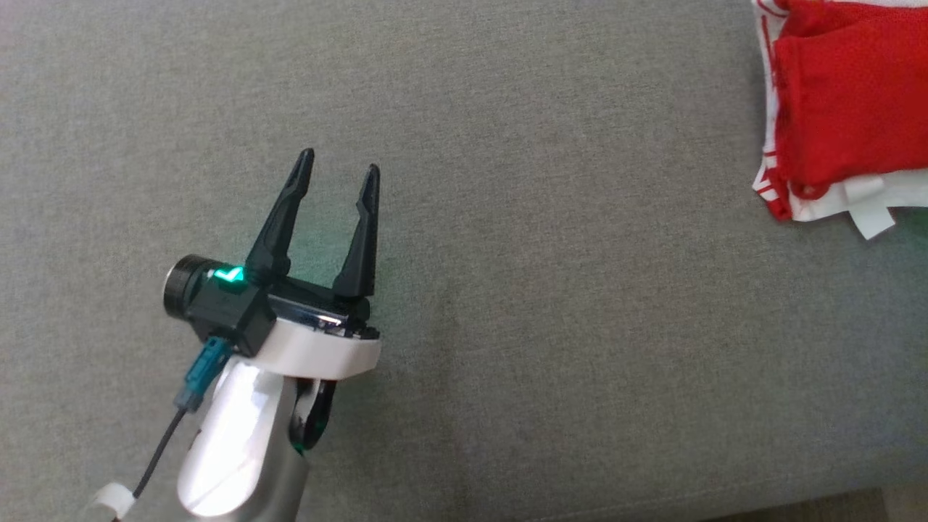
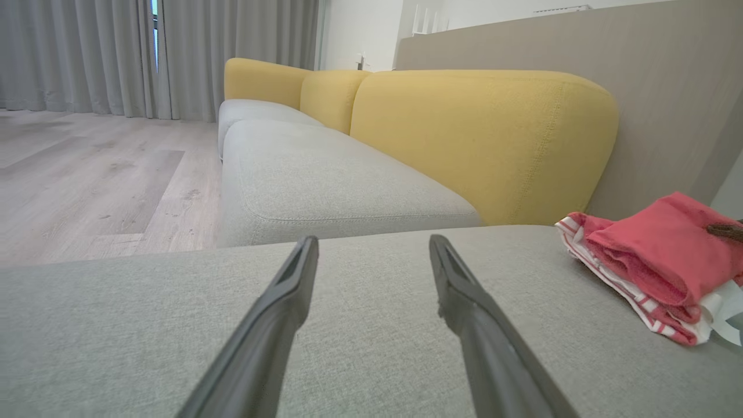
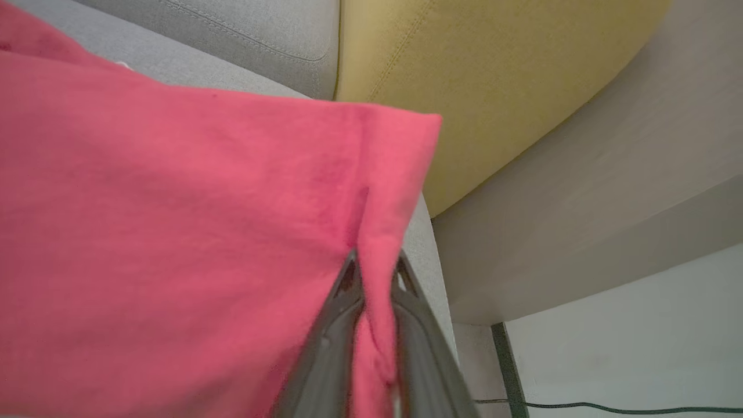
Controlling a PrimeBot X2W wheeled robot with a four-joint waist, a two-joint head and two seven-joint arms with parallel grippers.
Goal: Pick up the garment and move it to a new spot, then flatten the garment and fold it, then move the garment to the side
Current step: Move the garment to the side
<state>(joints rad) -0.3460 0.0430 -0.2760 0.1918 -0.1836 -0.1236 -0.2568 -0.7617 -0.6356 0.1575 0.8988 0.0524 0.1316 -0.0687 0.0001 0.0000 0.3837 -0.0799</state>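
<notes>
Spread wide, the left gripper point(image 1: 340, 161) hovers over the sofa point(image 1: 551, 326), pointing far. The right gripper point(image 3: 376, 264) pinches a fold of the garment point(image 1: 848, 109), far right.

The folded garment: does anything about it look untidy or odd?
The garment is folded, but white strips stick out unevenly from under its near edge, and the right claw pinches a fold of it.

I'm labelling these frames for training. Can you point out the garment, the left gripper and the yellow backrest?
garment point(image 1: 848, 109), head view, on its red top layer.
left gripper point(image 1: 340, 161), head view, midway between its open fingertips.
yellow backrest point(image 2: 482, 139), left wrist view, on its front face.
</notes>
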